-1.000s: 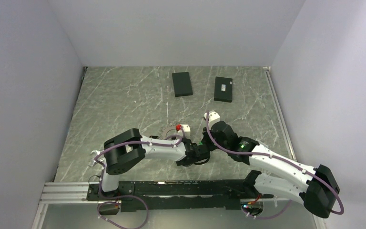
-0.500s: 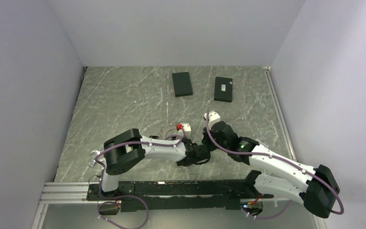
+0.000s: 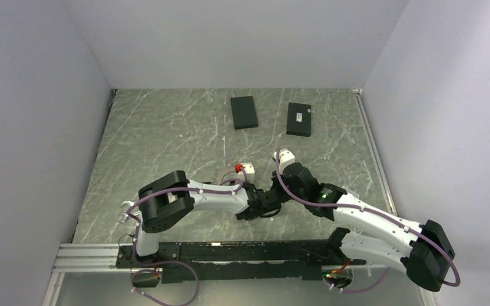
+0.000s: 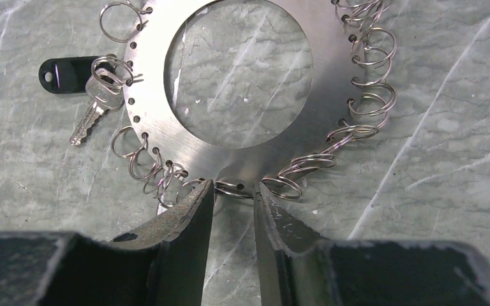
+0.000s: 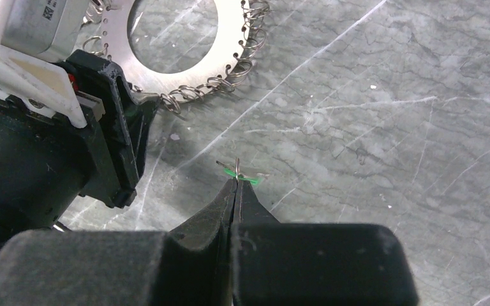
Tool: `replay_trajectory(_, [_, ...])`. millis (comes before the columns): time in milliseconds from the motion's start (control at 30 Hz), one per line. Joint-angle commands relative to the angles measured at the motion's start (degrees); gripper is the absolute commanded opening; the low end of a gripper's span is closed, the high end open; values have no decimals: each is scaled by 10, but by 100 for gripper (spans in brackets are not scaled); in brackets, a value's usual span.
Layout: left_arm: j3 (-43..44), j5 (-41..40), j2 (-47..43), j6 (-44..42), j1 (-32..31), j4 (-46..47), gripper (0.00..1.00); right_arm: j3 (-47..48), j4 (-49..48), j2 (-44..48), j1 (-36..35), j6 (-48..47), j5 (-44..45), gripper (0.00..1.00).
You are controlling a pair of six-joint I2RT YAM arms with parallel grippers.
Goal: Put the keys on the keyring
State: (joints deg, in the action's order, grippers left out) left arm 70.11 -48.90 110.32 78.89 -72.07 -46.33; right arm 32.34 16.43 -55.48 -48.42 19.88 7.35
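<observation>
The keyring [image 4: 166,108] is a flat metal disc with an open centre and several small split rings around its edge. One silver key with a black tag [image 4: 70,73] hangs on its left side. My left gripper [image 4: 233,191] is part open at the disc's near edge, with one split ring between the tips. In the top view only a bit of the keyring [image 3: 220,173] shows beyond the left wrist. My right gripper [image 5: 236,182] is shut on a thin split ring with a green tag [image 5: 247,178], held just above the table, to the right of the disc [image 5: 223,38].
Two flat black boxes [image 3: 244,111] [image 3: 299,119] lie at the far side of the marble table [image 3: 159,134]. White walls close in the left, back and right. The two wrists meet near the table's front centre [image 3: 265,197].
</observation>
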Motion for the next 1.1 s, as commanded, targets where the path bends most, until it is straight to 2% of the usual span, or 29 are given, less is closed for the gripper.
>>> replay_trajectory(0, [13,-4,-11,21,-1,-12,34,-1,-21,11,-3,-2,-9,0])
replay_trajectory(400, [3,-3,-13,36,-10,-23,23,0,-20,12,-2,-1,-8,0])
replay_trajectory(600, [12,-7,-11,74,-20,-74,23,0,-22,6,-2,-1,-7,0])
replay_trajectory(700, [2,-10,-17,79,-20,-71,23,0,-22,4,-2,-1,-7,0])
replay_trajectory(767, [-4,-17,-21,76,-20,-60,27,0,-22,4,-2,-1,-7,0])
replay_trajectory(933, [-3,-34,-23,54,-20,-33,44,0,-23,3,-2,-1,-7,0])
replay_trajectory(1067, [-6,-35,-24,63,-8,-33,45,1,-22,3,-2,-1,-7,0])
